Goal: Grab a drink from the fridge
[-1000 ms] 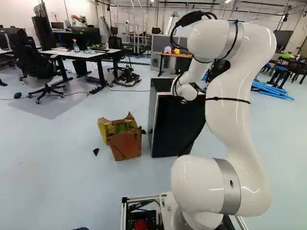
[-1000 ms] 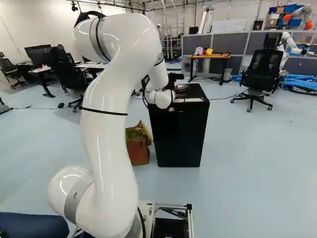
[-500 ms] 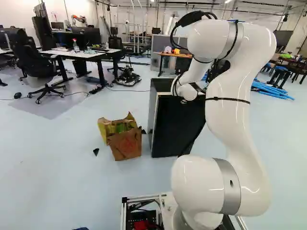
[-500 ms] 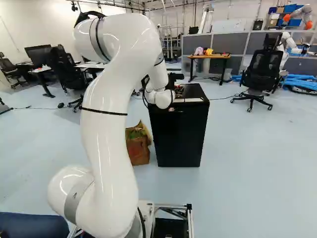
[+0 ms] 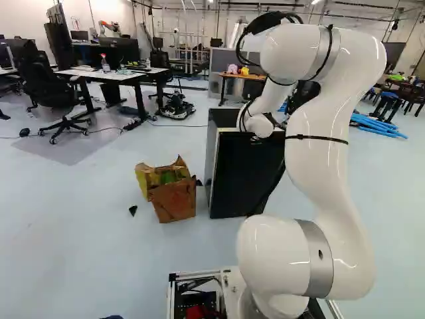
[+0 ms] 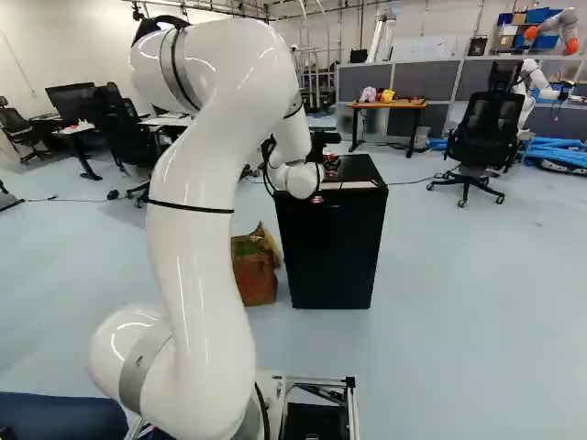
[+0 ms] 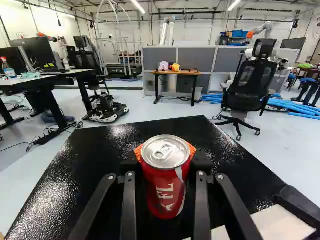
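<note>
The red can [image 7: 166, 187] lies directly between the jaws, clamped from both sides, its long axis upright above the black fridge [image 6: 335, 247], just right of centre in the right base view; I'd judge a straight lift comes next, along that axis.

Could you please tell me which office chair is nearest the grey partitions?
The office chair at the right of the right base view; the other chairs are by desks.

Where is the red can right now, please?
In the wrist view, the can is held in the claw, between its orange pads, over the fridge top.
</note>
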Robot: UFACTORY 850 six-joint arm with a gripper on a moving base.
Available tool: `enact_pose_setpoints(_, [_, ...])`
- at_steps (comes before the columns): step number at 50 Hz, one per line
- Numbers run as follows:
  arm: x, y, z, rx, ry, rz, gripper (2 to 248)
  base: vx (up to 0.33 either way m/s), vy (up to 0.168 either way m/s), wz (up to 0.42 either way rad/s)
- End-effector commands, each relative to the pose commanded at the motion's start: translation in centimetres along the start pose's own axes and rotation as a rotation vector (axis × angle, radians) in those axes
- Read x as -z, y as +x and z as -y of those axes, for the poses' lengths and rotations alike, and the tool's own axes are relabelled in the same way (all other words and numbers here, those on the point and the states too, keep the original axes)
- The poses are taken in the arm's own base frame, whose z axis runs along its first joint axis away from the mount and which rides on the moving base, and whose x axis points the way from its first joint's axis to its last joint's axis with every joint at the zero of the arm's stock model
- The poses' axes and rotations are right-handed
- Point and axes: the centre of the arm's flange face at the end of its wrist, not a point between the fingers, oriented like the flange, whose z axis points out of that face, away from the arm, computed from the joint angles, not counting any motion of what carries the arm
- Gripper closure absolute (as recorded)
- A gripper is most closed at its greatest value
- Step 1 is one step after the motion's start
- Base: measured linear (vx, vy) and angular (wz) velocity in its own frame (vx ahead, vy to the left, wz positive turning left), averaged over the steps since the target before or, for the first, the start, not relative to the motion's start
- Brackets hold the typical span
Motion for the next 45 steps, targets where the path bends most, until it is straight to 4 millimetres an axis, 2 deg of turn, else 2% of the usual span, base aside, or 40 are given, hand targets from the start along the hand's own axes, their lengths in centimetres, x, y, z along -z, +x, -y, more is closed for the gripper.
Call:
enact_pose_setpoints(26, [0.4,3.0,0.0,0.001,-0.001,-0.047,151,0.0,0.0,0.0])
enact_pose_setpoints(45, [0.5,3.0,0.0,0.001,0.0,-0.047,151,0.0,0.0,0.0])
